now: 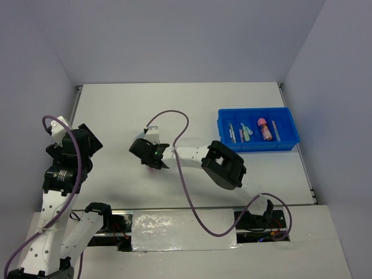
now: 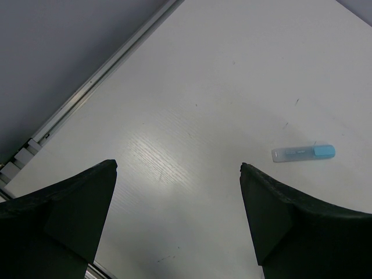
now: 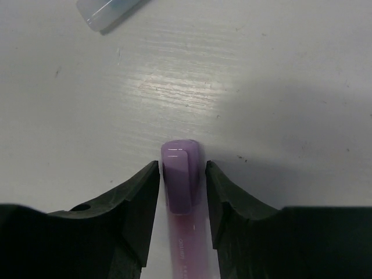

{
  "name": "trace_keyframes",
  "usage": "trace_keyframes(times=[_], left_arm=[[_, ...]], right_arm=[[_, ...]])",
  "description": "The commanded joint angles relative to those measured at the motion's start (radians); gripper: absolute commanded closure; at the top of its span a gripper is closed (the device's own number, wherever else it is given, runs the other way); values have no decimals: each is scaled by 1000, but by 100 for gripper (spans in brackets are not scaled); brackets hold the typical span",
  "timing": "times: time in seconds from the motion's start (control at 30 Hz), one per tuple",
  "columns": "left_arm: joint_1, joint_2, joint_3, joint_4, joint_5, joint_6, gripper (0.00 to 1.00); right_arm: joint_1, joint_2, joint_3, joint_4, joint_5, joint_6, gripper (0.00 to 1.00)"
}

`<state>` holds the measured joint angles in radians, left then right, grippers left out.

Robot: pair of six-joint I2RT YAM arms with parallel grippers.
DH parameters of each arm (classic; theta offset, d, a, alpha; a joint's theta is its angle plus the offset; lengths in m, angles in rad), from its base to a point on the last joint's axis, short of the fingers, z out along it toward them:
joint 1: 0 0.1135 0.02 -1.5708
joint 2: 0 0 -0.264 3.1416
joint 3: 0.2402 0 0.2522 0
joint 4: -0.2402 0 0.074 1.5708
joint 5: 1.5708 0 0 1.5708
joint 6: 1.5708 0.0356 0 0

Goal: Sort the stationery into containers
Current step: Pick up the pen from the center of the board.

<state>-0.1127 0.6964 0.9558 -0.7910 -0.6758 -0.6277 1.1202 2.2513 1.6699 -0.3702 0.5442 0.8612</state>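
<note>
From where I stand, the right arm lies stretched low across the table [image 1: 116,116], elbow bent near the near edge and forearm running out toward the middle. Its wrist is tipped down so the right gripper [image 1: 152,156] points at the surface. In the wrist view the lilac stick [image 3: 181,174] lies flat on the table with a black finger close to each long side. One looks to be touching and the other is a hair off, so I can't say whether the pinch is firm yet. Coming at it lengthwise makes sense to me, since the jaws close across the narrow width and the stick can't roll away. A clear, blue-capped piece [image 3: 110,11] lies loose just beyond it, apart from the fingers, presumably left for a later turn. The blue tray [image 1: 261,147] sits well off by the right edge, toward the far corner. It already holds several items in its slots, among them a pink-capped bottle [image 1: 264,129] and a green stick [image 1: 246,132], so the carry will be a long sweep rightward. The left arm is folded upright by the left edge, and the left gripper [image 2: 180,215] gapes wide over bare table with nothing in it, likely parked out of the way.
</note>
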Motion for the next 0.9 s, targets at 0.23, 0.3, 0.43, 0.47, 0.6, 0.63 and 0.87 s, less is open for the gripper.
trace_keyframes(times=[0.23, 0.3, 0.43, 0.47, 0.6, 0.63, 0.87], left_arm=[[5, -14, 6, 39, 10, 29, 1], [5, -20, 5, 41, 12, 28, 1], [5, -24, 4, 44, 15, 31, 1], [5, -26, 4, 44, 16, 29, 1], [5, -29, 4, 44, 16, 33, 1], [5, -31, 3, 45, 18, 33, 1], [5, -38, 1, 47, 22, 37, 1]], right_arm=[[-17, -48, -165, 30, -290, -332, 46], [9, -53, -179, -7, -265, -324, 46], [41, -42, -191, -65, -219, -300, 50], [43, -42, -196, -73, -208, -291, 53], [47, -30, -194, -88, -219, -298, 62], [47, -24, -191, -87, -230, -306, 71], [20, -77, -283, 97, -435, -424, 100]])
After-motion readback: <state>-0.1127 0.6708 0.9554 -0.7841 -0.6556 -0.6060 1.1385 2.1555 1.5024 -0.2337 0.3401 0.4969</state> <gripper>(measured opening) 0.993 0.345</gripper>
